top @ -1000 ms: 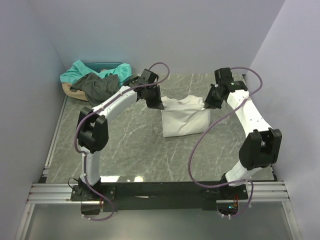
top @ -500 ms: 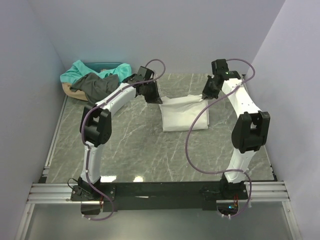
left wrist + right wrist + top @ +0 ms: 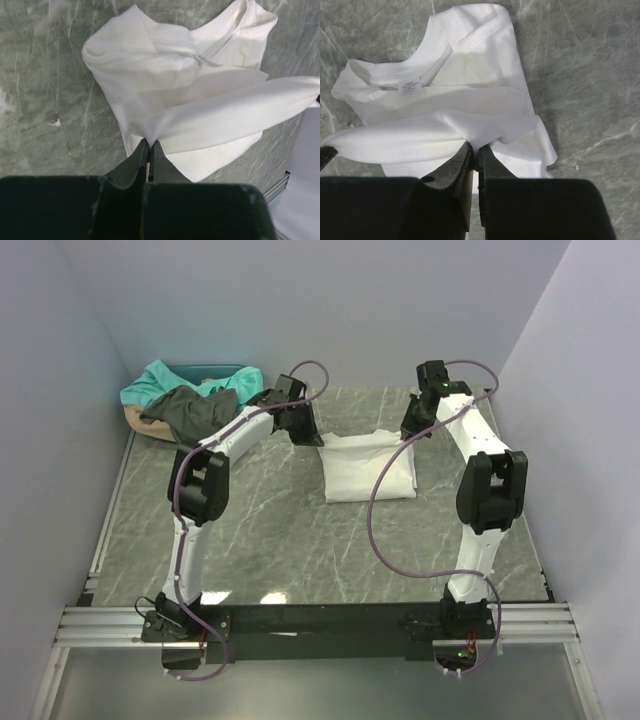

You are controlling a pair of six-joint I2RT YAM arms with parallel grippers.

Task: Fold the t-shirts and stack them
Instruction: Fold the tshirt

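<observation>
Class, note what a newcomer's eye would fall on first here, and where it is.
The white t-shirt lies half folded at the far middle of the table, an edge stretched between the left end effector and right end effector, both shut on it. In the far left corner a teal t-shirt and a dark grey t-shirt lie crumpled together.

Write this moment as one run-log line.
step: fold white t-shirt | left gripper: shut on its edge | right gripper: shut on its edge | heaped far left: dark grey t-shirt, teal t-shirt
</observation>
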